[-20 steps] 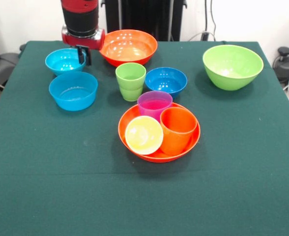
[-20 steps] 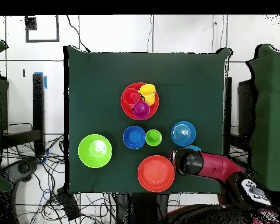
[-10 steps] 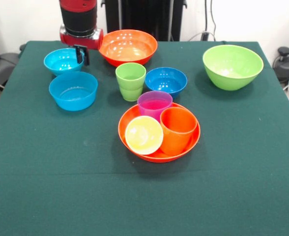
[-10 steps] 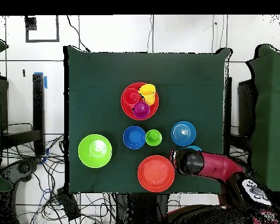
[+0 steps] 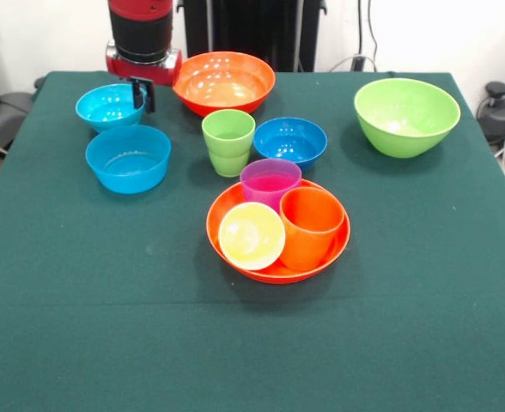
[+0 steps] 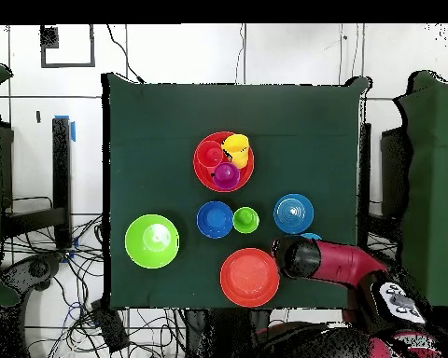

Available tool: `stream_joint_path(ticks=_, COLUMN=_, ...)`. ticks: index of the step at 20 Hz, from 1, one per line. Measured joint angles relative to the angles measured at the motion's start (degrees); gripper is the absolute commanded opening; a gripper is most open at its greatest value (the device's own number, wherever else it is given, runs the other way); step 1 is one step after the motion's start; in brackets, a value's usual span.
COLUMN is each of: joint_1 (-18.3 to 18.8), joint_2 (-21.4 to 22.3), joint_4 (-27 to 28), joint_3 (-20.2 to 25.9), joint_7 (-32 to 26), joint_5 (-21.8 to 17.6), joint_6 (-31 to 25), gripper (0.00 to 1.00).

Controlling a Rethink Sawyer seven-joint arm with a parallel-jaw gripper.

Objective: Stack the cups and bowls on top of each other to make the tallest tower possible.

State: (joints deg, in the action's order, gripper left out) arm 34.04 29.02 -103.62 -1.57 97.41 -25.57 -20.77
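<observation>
My gripper [image 5: 142, 93] is shut on the right rim of a light blue bowl [image 5: 105, 105] at the far left and holds it just off the cloth. A second light blue bowl [image 5: 128, 158] sits in front of it. A large orange bowl [image 5: 224, 81] is just right of the gripper. The green cup [image 5: 228, 142] and the small dark blue bowl [image 5: 290, 141] stand mid-table. The other orange bowl [image 5: 276, 273] holds the purple cup [image 5: 270, 182], the orange cup [image 5: 311, 227] and the tilted yellow cup [image 5: 251, 235]. The lime bowl [image 5: 405, 116] is at the far right.
In the overhead view the arm [image 6: 332, 263] covers the gripper and most of the held bowl, next to the large orange bowl [image 6: 249, 277]. The green tablecloth [image 5: 106, 326] is bare along the near side. Cables and chairs lie off the table's edges.
The gripper has hardly moved, and the light blue bowl in it has stayed in about the same place. Everything else is unchanged.
</observation>
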Motion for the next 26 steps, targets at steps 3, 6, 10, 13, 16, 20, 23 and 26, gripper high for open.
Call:
stream_joint_path(ticks=3, joint_1=-2.20, joint_2=0.59, joint_4=0.88, joint_3=-1.24, joint_7=0.00, joint_5=-0.01, joint_6=0.00, gripper=0.00)
stream_joint_path(ticks=6, joint_1=-3.39, joint_2=1.84, joint_4=1.42, joint_3=-1.49, joint_7=0.00, joint_5=-0.01, joint_6=0.00, gripper=0.00)
stream_joint_path(ticks=10, joint_1=-4.13, joint_2=4.59, joint_4=2.85, joint_3=-1.50, joint_7=0.00, joint_5=-0.02, joint_6=-0.80, gripper=0.00)
stream_joint_path(ticks=13, joint_1=-4.30, joint_2=6.50, joint_4=4.52, joint_3=-1.48, joint_7=0.00, joint_5=-0.04, joint_6=-2.91, gripper=0.00)
stream_joint_path(ticks=16, joint_1=-4.43, joint_2=7.76, joint_4=5.89, joint_3=-1.48, joint_7=0.00, joint_5=-0.05, joint_6=-4.95, gripper=0.00)
stream_joint_path(ticks=20, joint_1=-5.03, joint_2=10.28, joint_4=8.95, joint_3=-1.43, joint_7=0.00, joint_5=-0.07, joint_6=-10.44, gripper=0.00)
stream_joint_path(ticks=23, joint_1=-5.44, joint_2=11.37, joint_4=10.44, joint_3=-1.31, joint_7=0.00, joint_5=-0.07, joint_6=-13.00, gripper=0.00)
stream_joint_path(ticks=26, joint_1=-5.82, joint_2=12.71, joint_4=11.90, joint_3=-0.89, joint_7=0.00, joint_5=-0.08, joint_6=-15.08, gripper=0.00)
